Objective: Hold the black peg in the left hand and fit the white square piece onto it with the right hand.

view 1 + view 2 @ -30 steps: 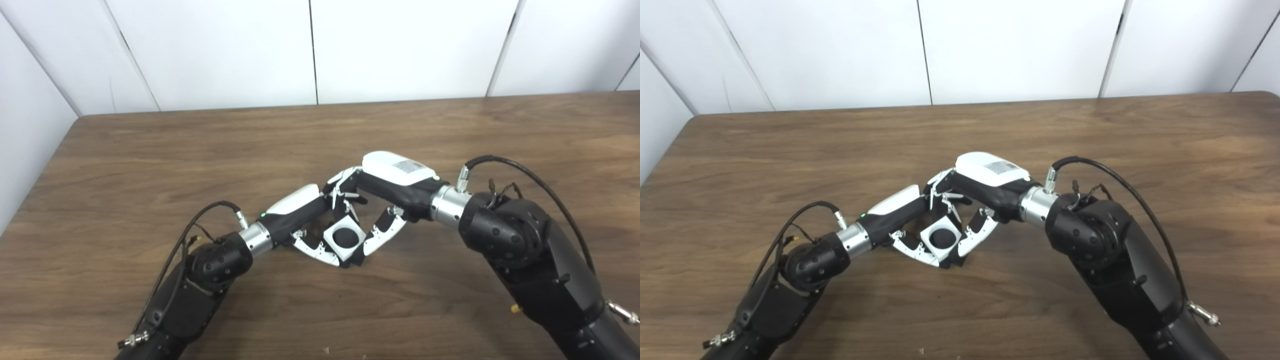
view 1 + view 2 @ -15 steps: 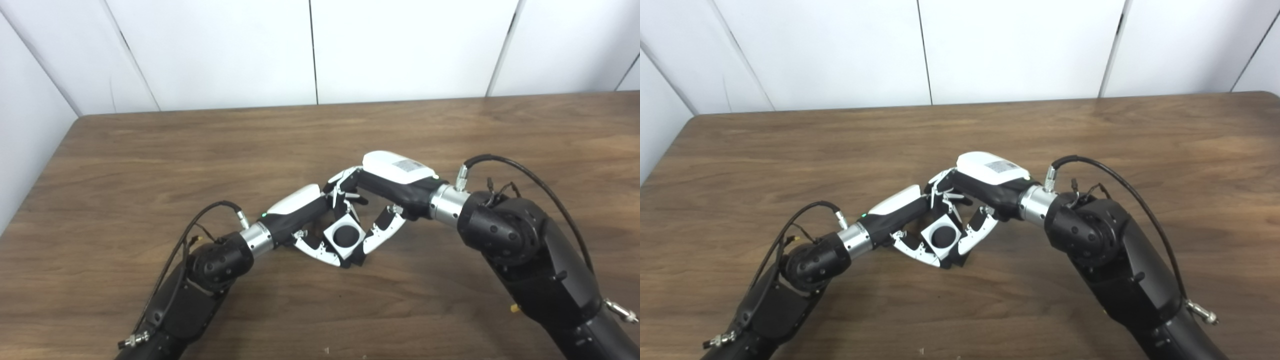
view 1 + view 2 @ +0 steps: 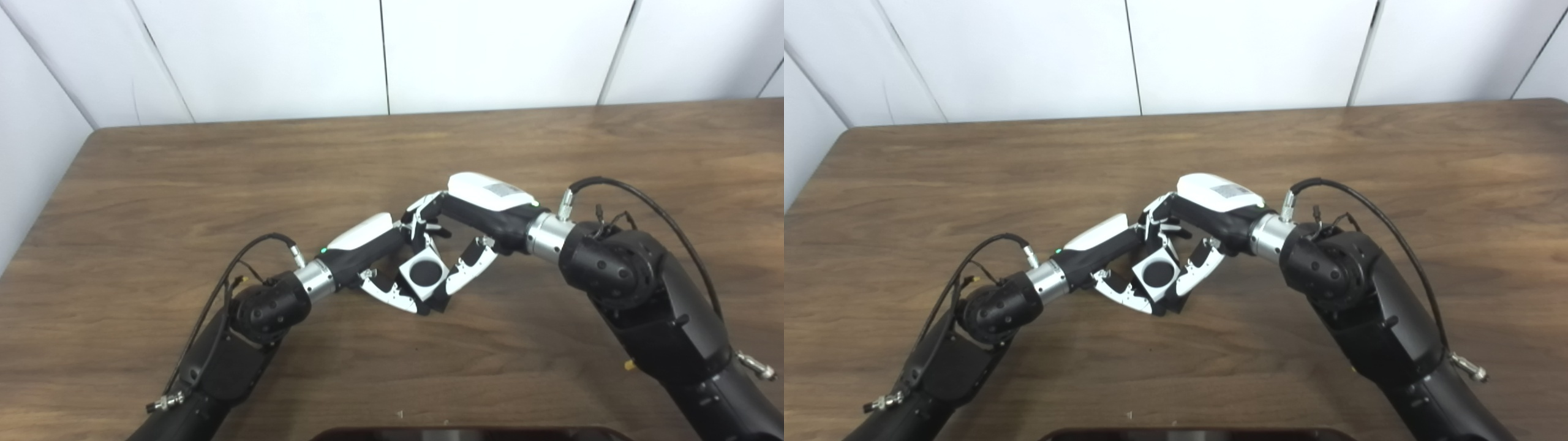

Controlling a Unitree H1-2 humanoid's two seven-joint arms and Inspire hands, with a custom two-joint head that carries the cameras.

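Observation:
The white square piece point(image 3: 406, 271) is tilted up towards the camera at the middle of the table, between my two hands. In its round hole sits the black end of the peg point(image 3: 425, 273); the rest of the peg is hidden behind the piece. My left hand point(image 3: 369, 232) reaches in from the lower left, its fingers point(image 3: 384, 295) curled under and around the piece, shut on the peg. My right hand point(image 3: 484, 195) comes from the right and grips the piece between its thumb point(image 3: 470, 277) and the fingers above.
The brown wooden table point(image 3: 184, 184) runs back to white wall panels. Its left edge slants along the picture's left side. A dark curved rim point(image 3: 471, 433) shows at the bottom edge. Cables loop off both wrists.
The whole picture has shifted slightly upwards, so the camera has tilted, and the dark rim now shows at the bottom. Both hands and the piece keep the same hold.

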